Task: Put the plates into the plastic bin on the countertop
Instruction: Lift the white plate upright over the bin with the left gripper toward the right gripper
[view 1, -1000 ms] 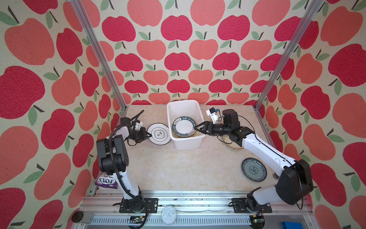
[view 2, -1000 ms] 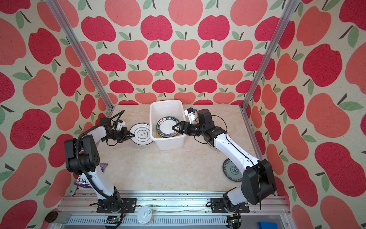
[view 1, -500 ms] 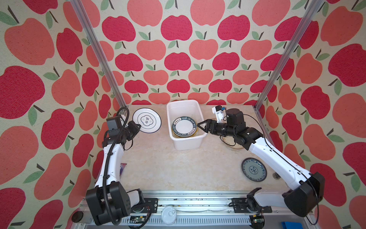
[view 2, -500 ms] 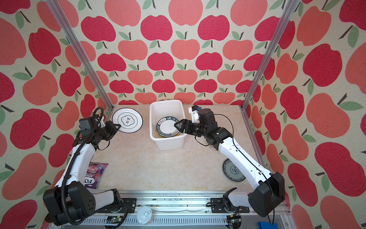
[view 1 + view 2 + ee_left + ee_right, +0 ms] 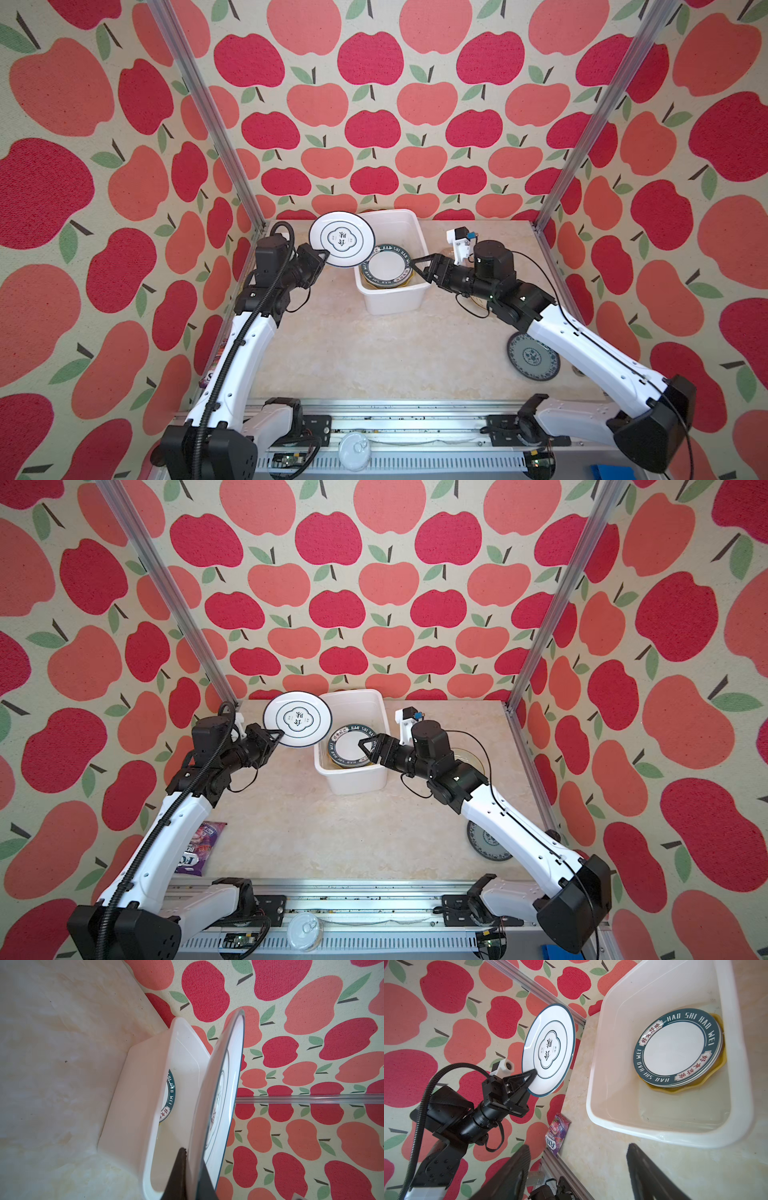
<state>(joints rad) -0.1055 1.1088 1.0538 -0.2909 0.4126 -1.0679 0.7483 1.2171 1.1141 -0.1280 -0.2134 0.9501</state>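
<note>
Bin (image 5: 392, 299) with stacked lettered plates (image 5: 388, 268); left claw (image 5: 326, 254) clamped on white plate (image 5: 341, 239), right claw (image 5: 417, 269) apart.

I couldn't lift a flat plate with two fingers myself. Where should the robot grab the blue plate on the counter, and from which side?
Probably its rim: the blue plate lies flat, so only the thin edge offers a pinch, one finger over, one under. Come from the counter's middle, where the rim is bare; the right arm covers its other side.

L gripper (image 5: 279, 733) w/ white plate (image 5: 297, 719) near bin (image 5: 353, 781)
</note>
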